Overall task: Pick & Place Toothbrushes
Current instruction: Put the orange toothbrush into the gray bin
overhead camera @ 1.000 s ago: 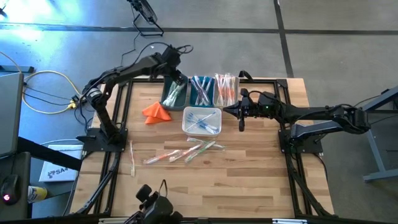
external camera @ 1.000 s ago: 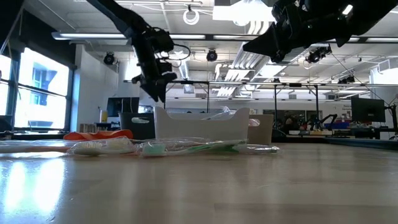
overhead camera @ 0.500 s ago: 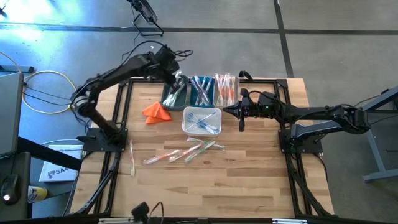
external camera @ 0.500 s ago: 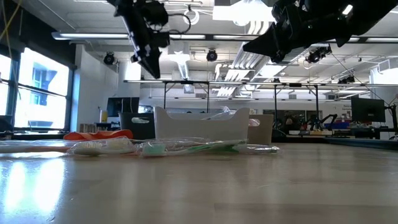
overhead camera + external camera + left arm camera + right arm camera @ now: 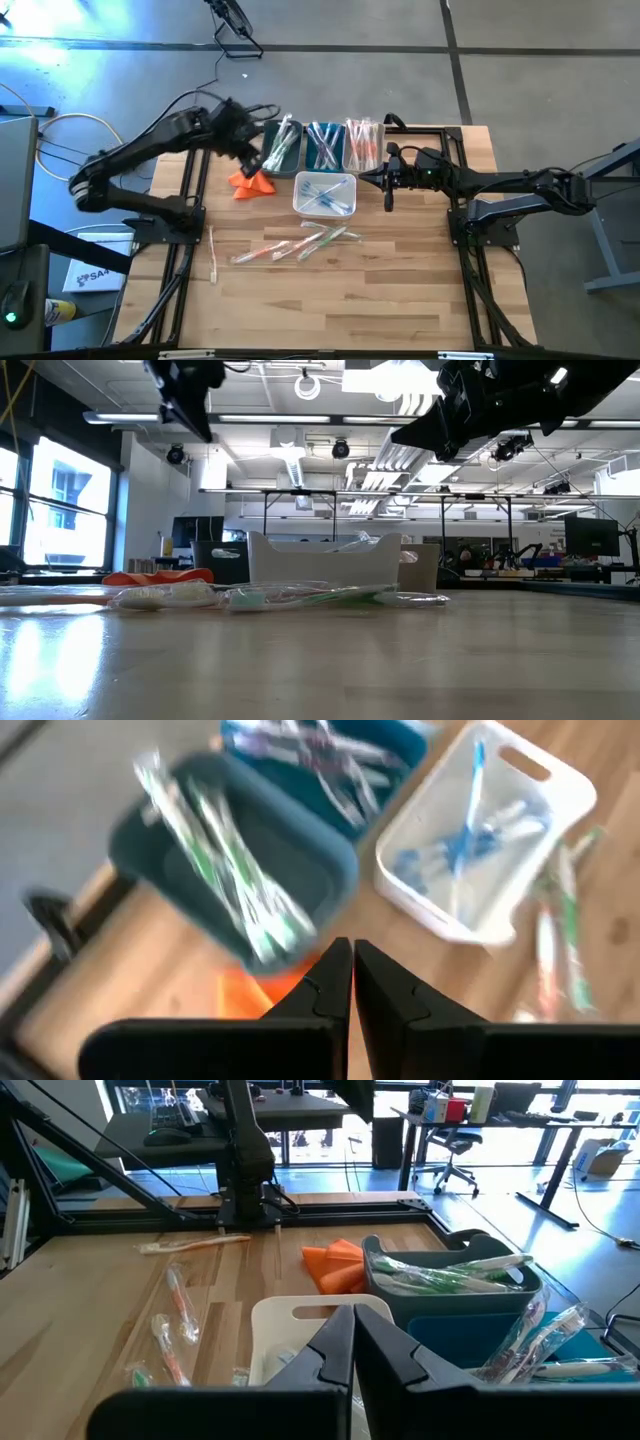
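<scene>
Pulled back from the green bin [image 5: 281, 148], my left gripper [image 5: 252, 158] is closed, empty, above the cloth [image 5: 250, 181]; right gripper [image 5: 388, 190] closed, idle. Loose toothbrushes [image 5: 292, 246] wait mid-table: next pick.

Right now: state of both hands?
Left hand: closed, holding nothing, above the orange cloth.
Right hand: closed, holding nothing, beside the white bin.
</scene>
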### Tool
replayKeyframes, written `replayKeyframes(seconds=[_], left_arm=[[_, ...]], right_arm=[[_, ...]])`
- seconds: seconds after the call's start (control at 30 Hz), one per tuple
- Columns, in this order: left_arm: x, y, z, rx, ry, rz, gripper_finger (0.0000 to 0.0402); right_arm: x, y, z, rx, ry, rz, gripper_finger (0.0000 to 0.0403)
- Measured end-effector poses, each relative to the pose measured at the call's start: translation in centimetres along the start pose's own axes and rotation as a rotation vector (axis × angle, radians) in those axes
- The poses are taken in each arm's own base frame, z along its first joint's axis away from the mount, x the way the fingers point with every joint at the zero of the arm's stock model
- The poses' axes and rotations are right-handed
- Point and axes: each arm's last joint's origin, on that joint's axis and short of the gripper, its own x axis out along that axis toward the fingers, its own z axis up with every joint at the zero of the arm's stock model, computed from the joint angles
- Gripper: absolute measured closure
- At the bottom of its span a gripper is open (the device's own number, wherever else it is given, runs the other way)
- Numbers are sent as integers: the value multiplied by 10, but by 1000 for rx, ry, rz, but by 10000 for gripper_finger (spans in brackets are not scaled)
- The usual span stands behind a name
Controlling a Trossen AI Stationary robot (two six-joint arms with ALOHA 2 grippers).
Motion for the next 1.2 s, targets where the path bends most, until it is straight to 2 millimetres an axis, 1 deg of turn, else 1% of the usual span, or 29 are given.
replayKeyframes(seconds=[0.13, 0.23, 0.43, 0.67, 0.87, 1.0, 1.1, 1.2], left_arm=[[-16, -6, -29, -105, 51, -23, 389], [-23, -9, -49, -193, 92, -33, 389], [-25, -16, -83, -342, 226, -21, 389], [-16, -31, -108, -424, 384, 6, 389], [-7, -49, -126, -444, 456, 9, 389], [-3, -59, -141, -491, 520, 15, 389], [0, -67, -150, -531, 553, 16, 389], [-2, -75, -155, -570, 574, 12, 389]], right_arm=[[0, 0, 0, 0, 0, 0, 399], [0, 0, 0, 0, 0, 0, 399], [0, 0, 0, 0, 2, 0, 399], [0, 0, -1, 1, 12, -3, 399], [0, 0, -1, 0, 12, -2, 399], [0, 0, -1, 0, 13, -2, 399], [0, 0, -1, -1, 13, -2, 400], [0, 0, -1, 0, 14, -2, 399]])
